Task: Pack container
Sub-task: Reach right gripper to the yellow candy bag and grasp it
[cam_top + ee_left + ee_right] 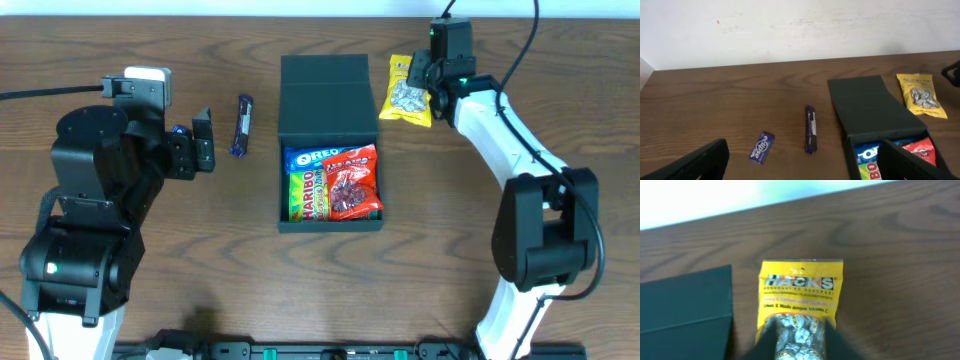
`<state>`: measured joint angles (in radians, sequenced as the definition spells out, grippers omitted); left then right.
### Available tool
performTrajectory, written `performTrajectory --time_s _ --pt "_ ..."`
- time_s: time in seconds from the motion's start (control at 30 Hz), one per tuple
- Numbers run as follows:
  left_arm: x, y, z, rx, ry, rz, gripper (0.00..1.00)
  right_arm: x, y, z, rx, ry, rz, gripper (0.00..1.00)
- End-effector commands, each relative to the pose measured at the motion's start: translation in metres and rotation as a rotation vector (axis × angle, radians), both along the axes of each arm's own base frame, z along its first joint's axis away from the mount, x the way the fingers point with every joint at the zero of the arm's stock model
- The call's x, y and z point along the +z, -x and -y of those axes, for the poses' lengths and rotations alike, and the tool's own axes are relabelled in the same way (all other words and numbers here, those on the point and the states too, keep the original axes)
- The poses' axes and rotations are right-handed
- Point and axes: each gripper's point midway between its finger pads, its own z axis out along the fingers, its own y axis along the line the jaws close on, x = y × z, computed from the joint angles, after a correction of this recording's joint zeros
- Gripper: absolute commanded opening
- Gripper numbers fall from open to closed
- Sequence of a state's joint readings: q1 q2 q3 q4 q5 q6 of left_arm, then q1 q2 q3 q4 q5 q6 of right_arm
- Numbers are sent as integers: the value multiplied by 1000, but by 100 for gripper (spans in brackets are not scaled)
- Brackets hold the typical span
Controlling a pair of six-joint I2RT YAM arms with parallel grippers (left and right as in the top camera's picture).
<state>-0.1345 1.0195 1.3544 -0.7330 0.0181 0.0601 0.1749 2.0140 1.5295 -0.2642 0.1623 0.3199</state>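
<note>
The dark teal-black container [327, 100] stands open at the table's middle, its flap lid laid back. Inside lie an Oreo packet [313, 157], a Haribo packet [303, 195] and a red packet [352, 182]. A yellow Hacks candy bag [404, 95] lies flat right of the lid. My right gripper [418, 88] is open over it; in the right wrist view its fingers [801, 347] straddle the lower end of the bag [800, 292]. My left gripper [203, 140] is open and empty left of the container, its fingers [802, 167] wide apart.
A purple snack bar [241, 125] lies between my left gripper and the container, also in the left wrist view [811, 129]. A blue Oreo pack [762, 147] lies left of it. The container lid [685, 300] is just left of the Hacks bag.
</note>
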Motion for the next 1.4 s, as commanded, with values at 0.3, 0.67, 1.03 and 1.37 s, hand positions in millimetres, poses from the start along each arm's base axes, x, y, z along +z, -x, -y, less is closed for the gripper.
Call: performTrajectory --time_s 0.3,0.67,1.03,1.37 --pt "8 1 -3 6 -15 25 95 -60 -5 -18 74 -21 -76 99" --pt "10 0 -3 6 -14 37 95 -143 3 -17 72 -2 -204 73" --pt "14 -2 -3 7 -12 52 95 -136 2 -21 88 -19 -207 22" --pt "15 -2 -10 45 -31 57 95 -36 -2 -23 93 -31 -116 6"
